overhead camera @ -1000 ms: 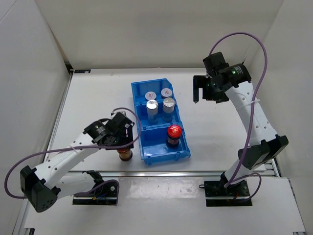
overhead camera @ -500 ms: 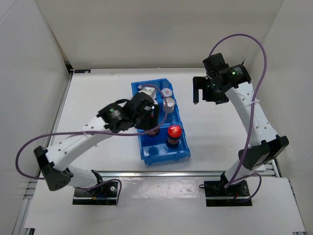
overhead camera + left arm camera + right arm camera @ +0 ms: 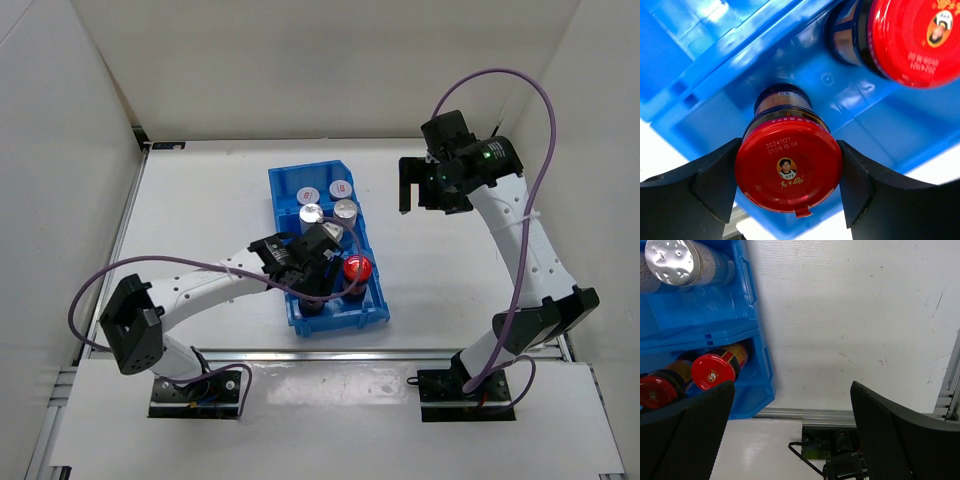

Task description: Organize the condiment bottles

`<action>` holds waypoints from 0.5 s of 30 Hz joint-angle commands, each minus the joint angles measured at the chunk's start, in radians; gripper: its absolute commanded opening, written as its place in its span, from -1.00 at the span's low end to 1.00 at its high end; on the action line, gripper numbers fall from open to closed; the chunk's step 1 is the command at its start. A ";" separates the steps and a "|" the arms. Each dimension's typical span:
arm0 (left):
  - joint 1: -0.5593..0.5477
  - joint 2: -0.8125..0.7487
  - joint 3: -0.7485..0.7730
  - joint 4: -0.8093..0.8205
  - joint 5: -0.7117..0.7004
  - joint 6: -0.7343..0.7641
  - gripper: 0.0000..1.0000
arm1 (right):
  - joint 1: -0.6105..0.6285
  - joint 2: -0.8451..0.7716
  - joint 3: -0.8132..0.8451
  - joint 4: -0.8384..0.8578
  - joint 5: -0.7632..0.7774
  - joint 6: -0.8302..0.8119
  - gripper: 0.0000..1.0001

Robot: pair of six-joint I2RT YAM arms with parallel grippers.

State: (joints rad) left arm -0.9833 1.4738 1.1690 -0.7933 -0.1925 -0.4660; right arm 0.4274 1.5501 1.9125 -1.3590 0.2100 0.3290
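The left end effector (image 3: pixel 789 150) pinches a red-capped bottle (image 3: pixel 787 162), one black finger (image 3: pixel 715 182) pressed against each side of the cap. The cap is glossy red, with a printed date line, a small round portrait, gold characters and a little tab at its 6 o'clock rim. Below it the body is dark, with a brown label band at the shoulder. This bottle is inside the blue bin (image 3: pixel 340 316), in the compartment at the bin's 6 o'clock end; whether its base touches the floor cannot be told.

At 2 o'clock from it in the wrist view, in the same compartment, stands the second red-capped bottle (image 3: pixel 912 40), with the same cap and dark body, just beside it but apart.

From overhead, the middle compartment holds two taller silver-capped bottles (image 3: pixel 311 213) (image 3: pixel 346 208) side by side, and the 12 o'clock compartment two short white bottles (image 3: pixel 308 193) (image 3: pixel 340 187) with grey, red-marked lids.

The right end effector (image 3: pixel 792 387) hangs over the bare white bench (image 3: pixel 850 315), at 2 o'clock from the bin, its fingers spread wide with nothing between them.
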 commanded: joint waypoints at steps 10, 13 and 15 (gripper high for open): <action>0.020 0.028 0.131 0.031 -0.071 0.087 1.00 | -0.003 0.002 0.031 -0.210 0.040 0.005 0.98; 0.020 0.016 0.254 -0.039 -0.148 0.087 1.00 | -0.003 0.013 0.042 -0.201 0.009 0.015 0.98; 0.031 0.005 0.329 -0.099 -0.189 0.107 1.00 | -0.003 0.001 0.042 -0.192 0.009 0.015 0.98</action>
State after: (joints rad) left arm -0.9684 1.5192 1.3758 -0.8188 -0.2756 -0.3843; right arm 0.4274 1.5608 1.9198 -1.3590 0.2268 0.3340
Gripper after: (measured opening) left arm 0.998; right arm 0.993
